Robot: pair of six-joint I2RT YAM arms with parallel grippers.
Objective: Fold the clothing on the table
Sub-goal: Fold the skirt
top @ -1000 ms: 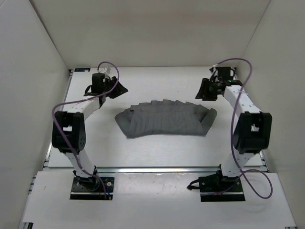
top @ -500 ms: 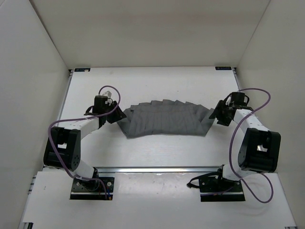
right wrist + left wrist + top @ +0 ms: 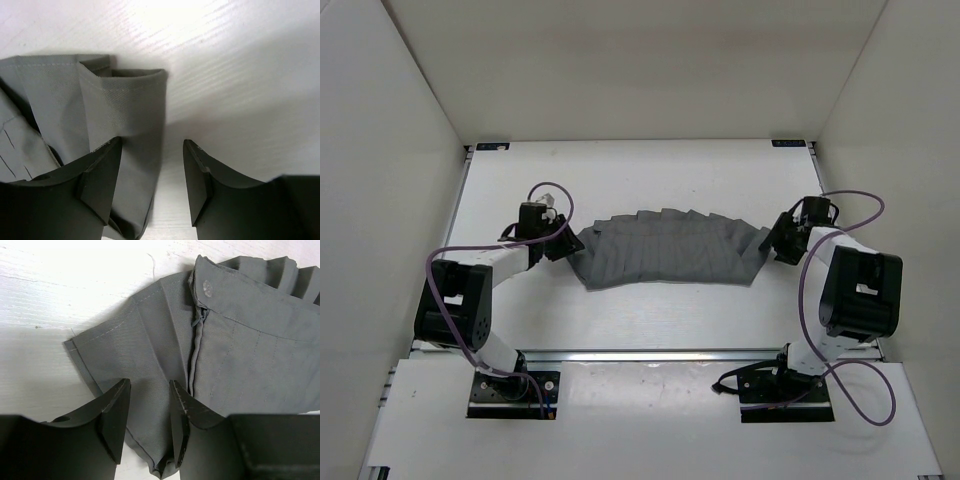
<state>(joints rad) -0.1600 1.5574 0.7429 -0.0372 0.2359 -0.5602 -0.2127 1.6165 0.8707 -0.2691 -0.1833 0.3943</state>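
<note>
The clothing, a dark grey pleated garment, lies flat across the middle of the table, its jagged hem toward the back. My left gripper sits low at its left end. In the left wrist view the open left gripper straddles a fold of the clothing beside a button and zip. My right gripper is at the garment's right end. In the right wrist view the right gripper is open, with the folded corner of the clothing under its left finger and bare table under the other.
White enclosure walls rise on three sides of the table. Black corner brackets mark the back edge and a metal rail runs along the front. Purple cables loop over both arms.
Both arms came forward and down from the back of the table to the two ends of the garment. The right jaws stand a little wider. The garment has not moved.
</note>
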